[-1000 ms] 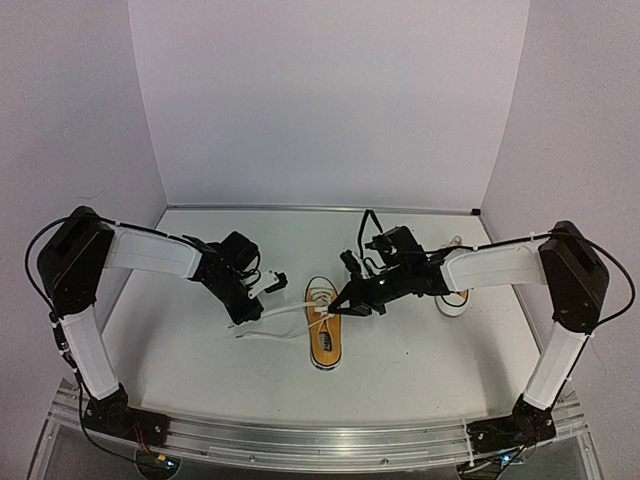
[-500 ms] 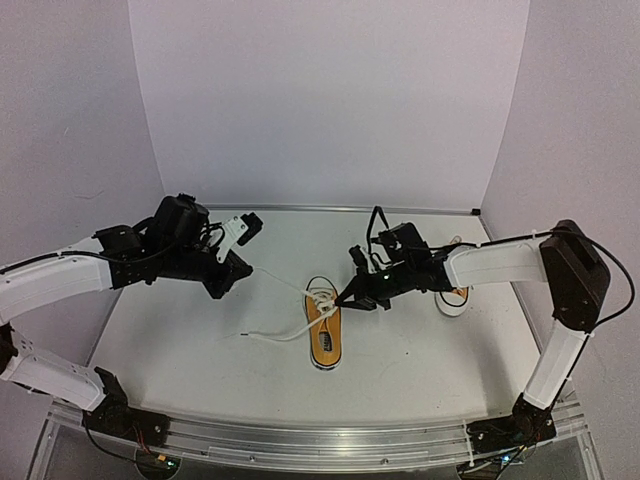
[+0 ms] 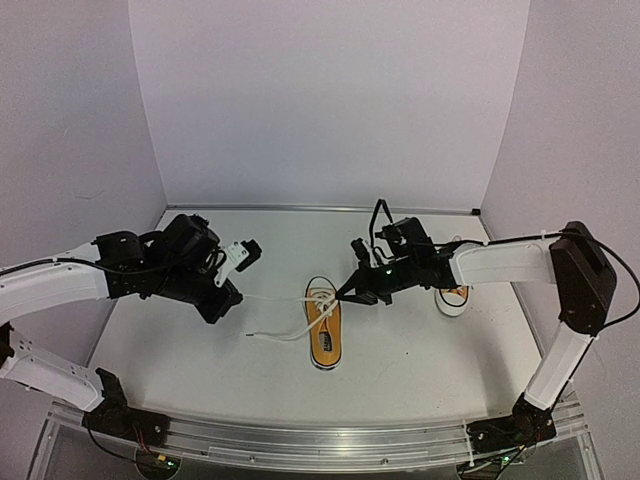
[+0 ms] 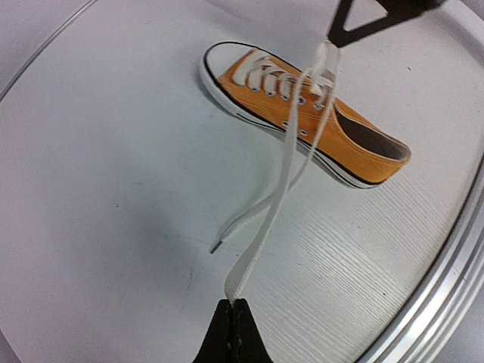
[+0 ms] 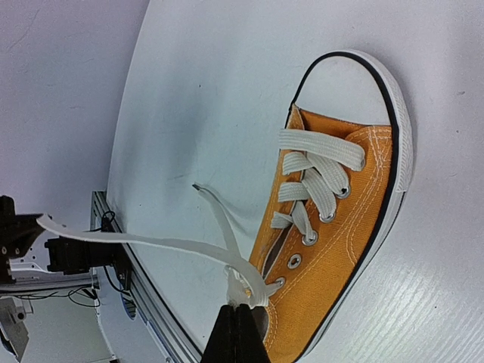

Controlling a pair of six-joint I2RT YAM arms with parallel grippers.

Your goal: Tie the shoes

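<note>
Where the shoe lay: the near shoe [image 3: 322,338] sat flat on its sole around the middle of the worktop [image 3: 420,360]; a second shoe [image 3: 452,300] stood to the right, mostly hidden behind the right arm.
Heading: its long axis ran near to far, with the white toe cap toward the far wall and the heel opening toward the near edge.
Left claw [image 4: 233,311]: closed on a white lace [image 4: 278,193], holding it off the worktop, well left of the shoe.
Right claw [image 5: 240,311]: pinched shut on the laces just above the top eyelets, where the strands crossed.
Loose lace end [image 3: 262,336]: lay on the worktop left of the shoe, its tip free.
Handling: the shoe looked small and light, so a hard pull on a lace would likely drag or tip it. The canvas seemed soft and the rubber sole stiffer.
Laces: flat and limp, likely to slip from a thin pinch and to sag wherever unsupported.
Where to hold: best judged partway along each free strand, close enough to the eyelets to form a loop, rather than on the shoe body.
</note>
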